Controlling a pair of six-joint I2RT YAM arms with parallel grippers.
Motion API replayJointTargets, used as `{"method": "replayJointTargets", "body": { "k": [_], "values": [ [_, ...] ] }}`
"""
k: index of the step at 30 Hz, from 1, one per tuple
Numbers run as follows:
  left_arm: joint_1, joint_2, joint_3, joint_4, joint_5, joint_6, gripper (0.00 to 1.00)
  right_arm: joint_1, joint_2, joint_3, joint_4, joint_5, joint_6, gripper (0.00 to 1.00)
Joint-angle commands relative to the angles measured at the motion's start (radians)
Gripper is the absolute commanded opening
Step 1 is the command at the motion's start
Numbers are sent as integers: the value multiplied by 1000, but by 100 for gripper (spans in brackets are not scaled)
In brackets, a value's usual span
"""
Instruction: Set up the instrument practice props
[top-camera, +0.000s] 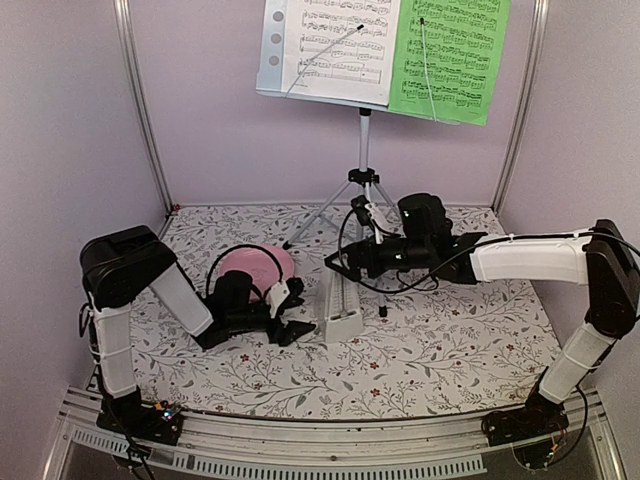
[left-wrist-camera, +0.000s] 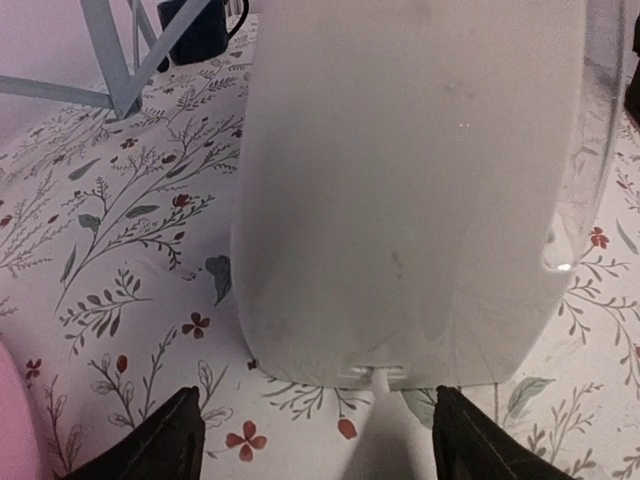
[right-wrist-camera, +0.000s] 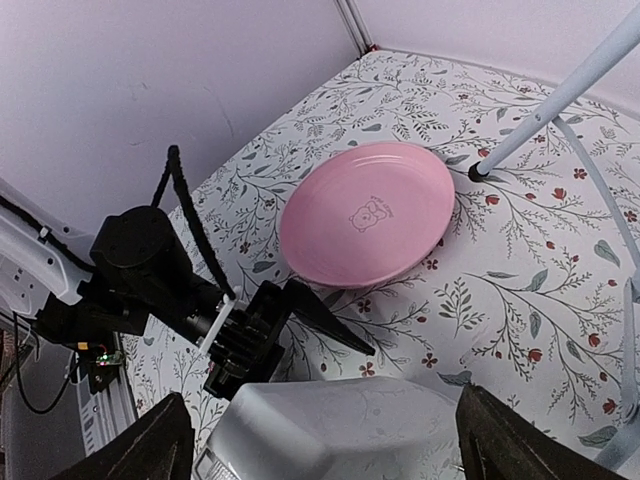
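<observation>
Since the white sheet and green sheet already sit on the music stand behind the metronome, the metronome looks like the item in hand. It stands upright on the floral table, long axis vertical.

Left gripper: low, just left of the metronome, jaws spread wide, the metronome's winding key between them. The broad face lies straight ahead of its fingertips.

Right gripper: above and behind the metronome, jaws wide, straddling its top, no contact seen.

Left is nearer the base. The pink plate lies left of the metronome.
</observation>
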Motion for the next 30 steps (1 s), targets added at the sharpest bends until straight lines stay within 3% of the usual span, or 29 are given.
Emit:
{"method": "replayJointTargets", "body": {
  "k": [1, 8, 19, 30],
  "values": [
    [27, 54, 98, -81, 128, 83, 80, 8, 28, 22, -45, -13, -37, 92],
    [53, 98, 161, -144, 257, 131, 72, 7, 31, 25, -56, -14, -50, 89],
    [67, 88, 174, -169, 254, 168, 53, 6, 46, 30, -61, -22, -57, 77],
    [71, 93, 187, -131, 252, 131, 67, 6, 48, 25, -61, -37, -57, 64]
  ]
}}
